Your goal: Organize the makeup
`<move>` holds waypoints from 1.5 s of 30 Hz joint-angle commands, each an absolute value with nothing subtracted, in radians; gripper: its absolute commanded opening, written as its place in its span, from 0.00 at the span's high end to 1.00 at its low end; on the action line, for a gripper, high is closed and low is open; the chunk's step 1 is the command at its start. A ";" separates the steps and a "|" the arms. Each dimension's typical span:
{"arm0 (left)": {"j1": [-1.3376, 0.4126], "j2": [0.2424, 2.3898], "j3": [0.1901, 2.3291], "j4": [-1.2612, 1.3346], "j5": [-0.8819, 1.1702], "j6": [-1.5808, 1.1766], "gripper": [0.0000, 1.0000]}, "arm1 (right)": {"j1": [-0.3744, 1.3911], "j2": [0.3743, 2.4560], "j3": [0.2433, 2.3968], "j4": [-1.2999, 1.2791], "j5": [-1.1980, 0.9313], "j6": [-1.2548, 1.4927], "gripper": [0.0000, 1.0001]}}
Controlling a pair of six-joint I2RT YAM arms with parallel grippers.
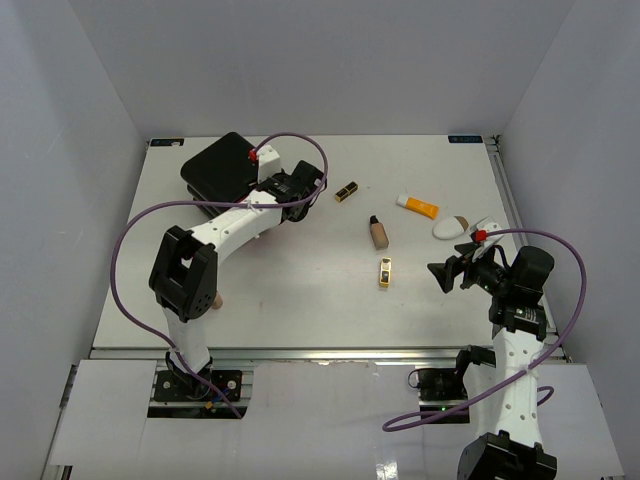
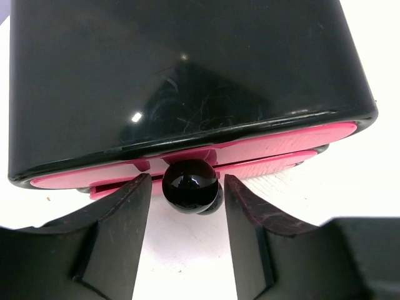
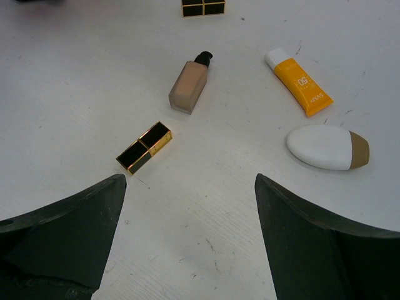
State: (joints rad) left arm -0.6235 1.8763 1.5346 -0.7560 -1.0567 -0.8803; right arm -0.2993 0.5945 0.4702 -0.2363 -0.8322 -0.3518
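The makeup lies loose on the white table (image 1: pixel 300 290). One black-and-gold lipstick (image 1: pixel 346 191) lies far, another (image 1: pixel 385 272) nearer, also in the right wrist view (image 3: pixel 144 147). A beige black-capped foundation bottle (image 1: pixel 378 231) (image 3: pixel 189 85), an orange white-capped tube (image 1: pixel 417 206) (image 3: pixel 299 82) and a white oval puff (image 1: pixel 455 226) (image 3: pixel 325 147) lie at the right. My left gripper (image 1: pixel 300 190) (image 2: pixel 187 182) is open, its fingers either side of the drawer's black ball knob (image 2: pixel 190 185) with small gaps. My right gripper (image 1: pixel 445 272) (image 3: pixel 189 181) is open and empty, right of the near lipstick.
The black box (image 1: pixel 222 165) with pink drawers (image 2: pixel 281 140) stands at the far left of the table. Grey walls enclose the table on three sides. The left arm's purple cable loops over the table's left side.
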 commanded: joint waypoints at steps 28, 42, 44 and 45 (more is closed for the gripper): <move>-0.755 1.702 1.401 -0.701 -0.933 -0.969 0.64 | -0.322 0.594 0.498 -0.196 -0.834 -0.344 0.10; -0.806 1.679 1.390 -0.704 -0.922 -0.980 0.64 | -0.328 0.588 0.497 -0.196 -0.843 -0.339 0.10; -0.810 1.680 1.393 -0.704 -0.918 -0.978 0.64 | -0.328 0.588 0.496 -0.196 -0.845 -0.339 0.10; -0.812 1.681 1.395 -0.704 -0.915 -0.977 0.64 | -0.328 0.588 0.496 -0.196 -0.845 -0.339 0.10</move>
